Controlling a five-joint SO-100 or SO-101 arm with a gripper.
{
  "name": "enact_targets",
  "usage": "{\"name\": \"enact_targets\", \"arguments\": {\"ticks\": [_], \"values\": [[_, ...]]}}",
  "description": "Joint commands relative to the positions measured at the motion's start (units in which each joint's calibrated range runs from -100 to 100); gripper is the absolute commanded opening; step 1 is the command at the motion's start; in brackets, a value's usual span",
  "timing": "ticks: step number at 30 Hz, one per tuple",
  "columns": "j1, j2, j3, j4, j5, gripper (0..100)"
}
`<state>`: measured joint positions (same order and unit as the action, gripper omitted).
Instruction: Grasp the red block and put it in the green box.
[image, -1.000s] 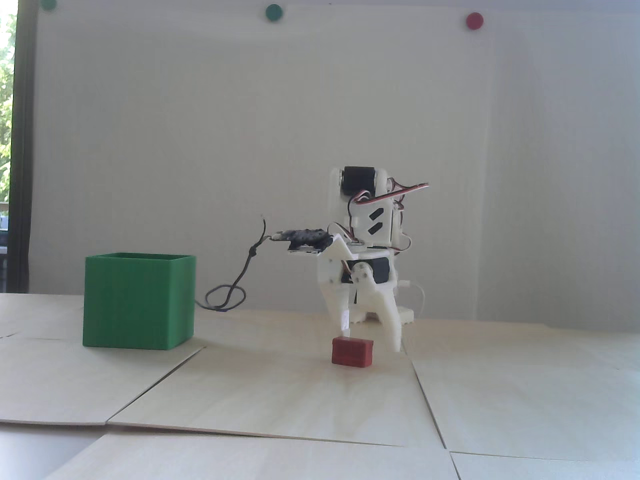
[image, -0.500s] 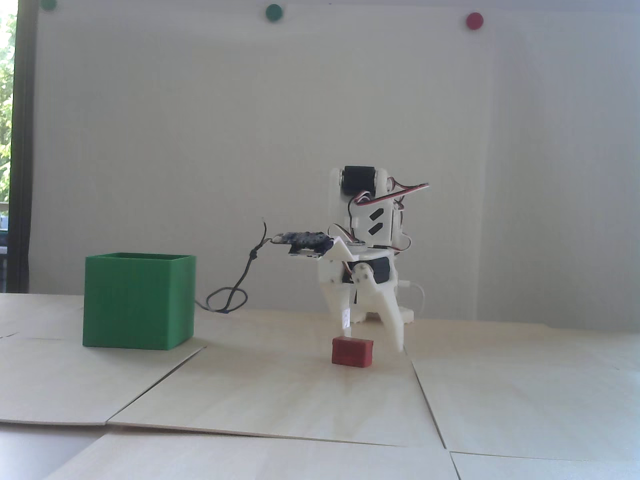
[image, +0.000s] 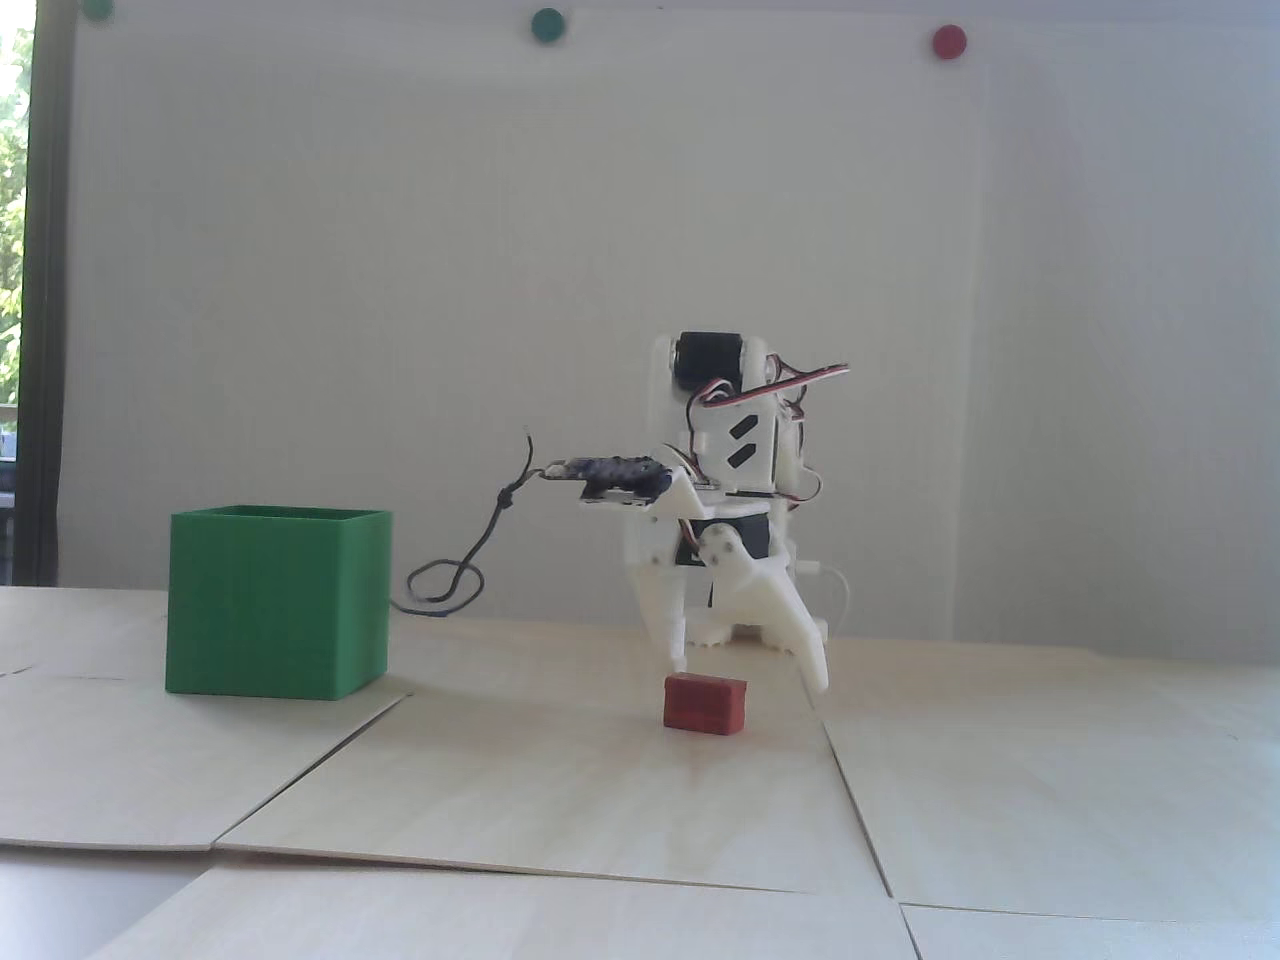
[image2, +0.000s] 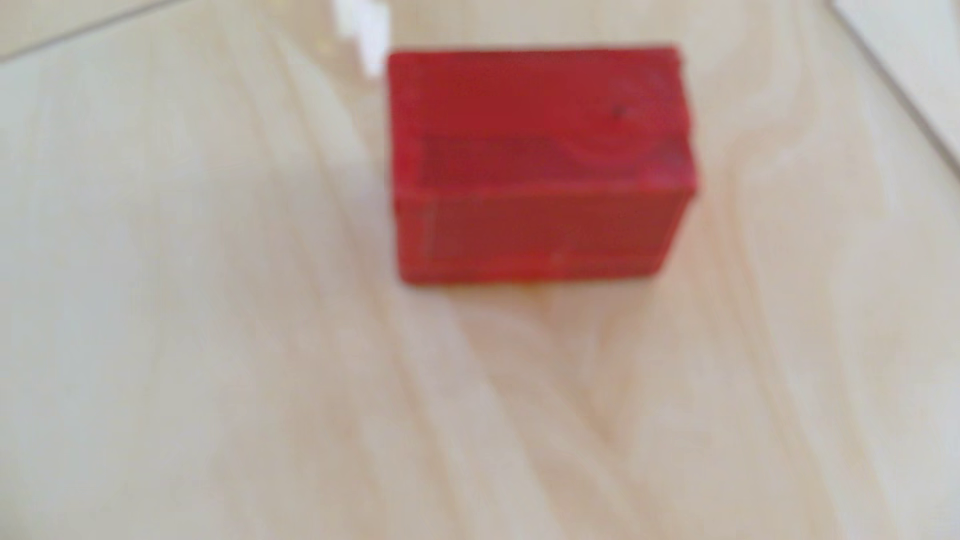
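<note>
- Directly below the pincer (image: 750, 675), the red block (image: 705, 704) rests on the pale wooden table (image: 560, 780), untouched; the spread fingers hang just above it, one over its left end, the other beyond its right end, holding nothing, apparently so they can straddle it on descent.
- Blurred in the wrist view, the block (image2: 540, 161) lies squarely beneath the camera.
- Farther off, well apart to the pincer's left in the fixed view, the green box (image: 278, 603) stands upright, open-topped, ready to receive it.

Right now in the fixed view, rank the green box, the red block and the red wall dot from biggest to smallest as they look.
1. green box, clearly largest
2. red block
3. red wall dot, smallest, though it sits farther from the camera, so true size is unsure
</note>
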<state>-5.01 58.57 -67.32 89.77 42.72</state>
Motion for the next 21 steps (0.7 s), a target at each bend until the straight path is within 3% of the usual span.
{"name": "enact_targets", "arguments": {"ticks": [1,7,21], "values": [[-0.74,-2.39,-4.37,2.98,3.51,39],[-1.31,-2.39,-4.37,7.28,6.27,39],[-1.23,-1.6,-5.08,9.56,5.17,39]]}}
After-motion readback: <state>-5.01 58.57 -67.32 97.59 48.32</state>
